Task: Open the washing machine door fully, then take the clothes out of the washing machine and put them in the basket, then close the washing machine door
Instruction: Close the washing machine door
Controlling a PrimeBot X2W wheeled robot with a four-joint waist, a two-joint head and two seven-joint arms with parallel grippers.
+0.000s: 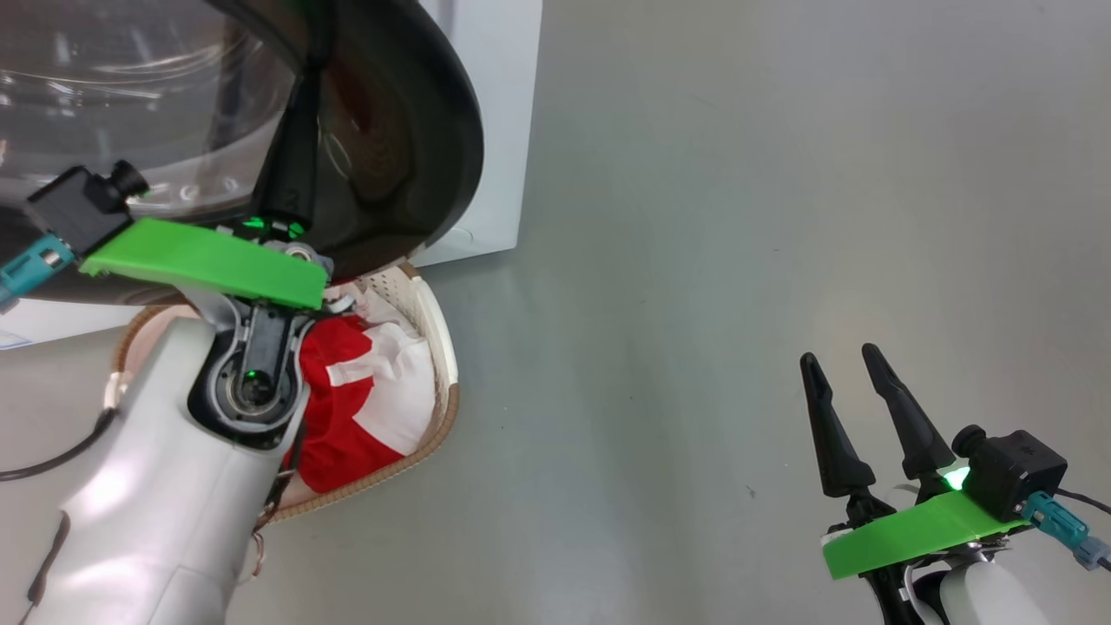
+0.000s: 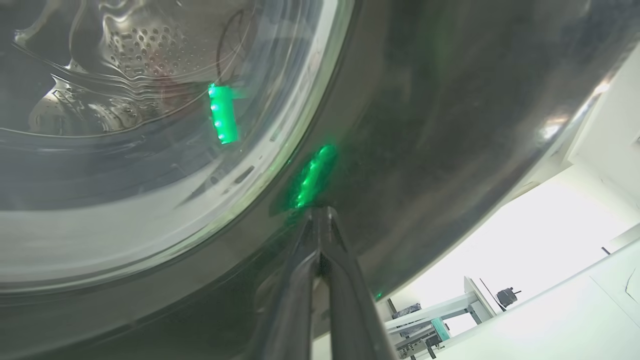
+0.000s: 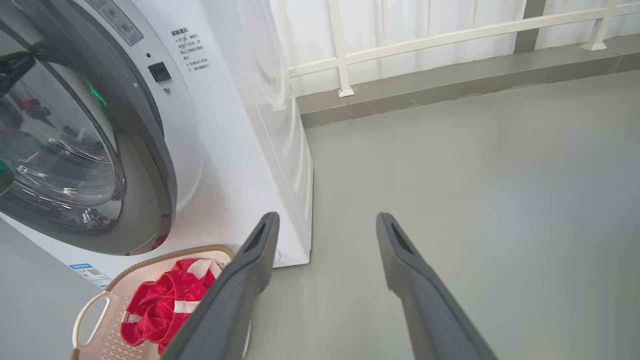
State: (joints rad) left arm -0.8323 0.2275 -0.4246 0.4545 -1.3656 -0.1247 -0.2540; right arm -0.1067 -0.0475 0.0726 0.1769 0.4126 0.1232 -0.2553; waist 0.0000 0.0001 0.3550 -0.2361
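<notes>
The washing machine door (image 1: 417,156) has a glossy black rim and a bulging glass window, and it stands ajar on the white washing machine (image 1: 495,130). My left gripper (image 1: 312,74) is shut, fingers together with nothing between them. Its tips (image 2: 320,212) rest on the door's black rim (image 2: 450,125) beside the glass, through which the steel drum shows. The red and white clothes (image 1: 347,417) lie in the basket (image 1: 447,373) on the floor under the door. My right gripper (image 1: 840,358) hovers open and empty over the floor to the right. The right wrist view shows the right gripper (image 3: 327,220), the door (image 3: 150,165), the basket (image 3: 165,255) and the clothes (image 3: 155,305).
Grey floor (image 1: 738,260) spreads to the right of the machine. A white railing (image 3: 450,35) on a low kerb runs behind it. A dark cable (image 1: 52,464) trails by my left arm. My left forearm hangs over the basket's left half.
</notes>
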